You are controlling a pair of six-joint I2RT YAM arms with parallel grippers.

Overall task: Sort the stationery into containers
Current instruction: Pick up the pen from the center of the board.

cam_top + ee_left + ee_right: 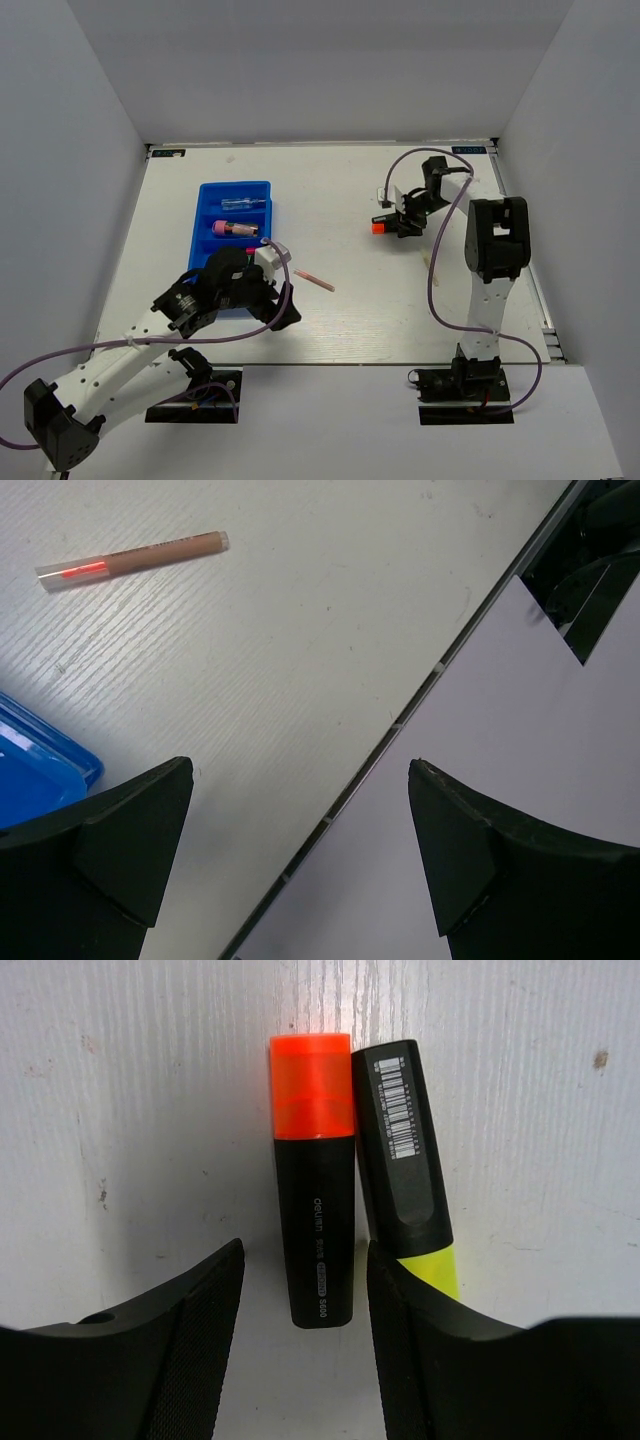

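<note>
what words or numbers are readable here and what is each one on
"deli" and what looks like "S600": barrel of the orange-capped highlighter.
Barcode digits on the yellow-capped highlighter: too small to read.
Print on the table-edge stickers: too small to read.

This is a robot lab test cell, folks: a bare white counter point(380, 320) boxed in by plain white panels point(320, 70) on its far, left and right edges. The left arm point(112, 365) and right arm point(497, 240) are bolted at the near edge, purple cables point(432, 280) looping loose, and a blue tray point(236, 186) sits toward the far left corner.
</note>
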